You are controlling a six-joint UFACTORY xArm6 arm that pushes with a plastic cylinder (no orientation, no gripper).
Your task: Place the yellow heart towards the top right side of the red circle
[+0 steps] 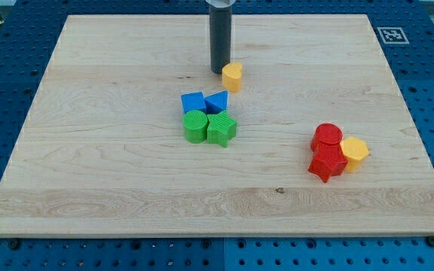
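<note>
- Yellow heart (232,76) sits near the surface's (111,150) top centre, well apart from the red circle (327,136) toward the view's lower right.
- My tip (218,71) touches the heart's left side; I have no gripper.
- A square printed marker (391,34) sits at the surface's top right corner, nothing readable.

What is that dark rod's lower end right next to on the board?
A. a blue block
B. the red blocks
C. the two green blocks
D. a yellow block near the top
D: my tip sits just at the view's left of the yellow heart, apart from the other clusters.
</note>
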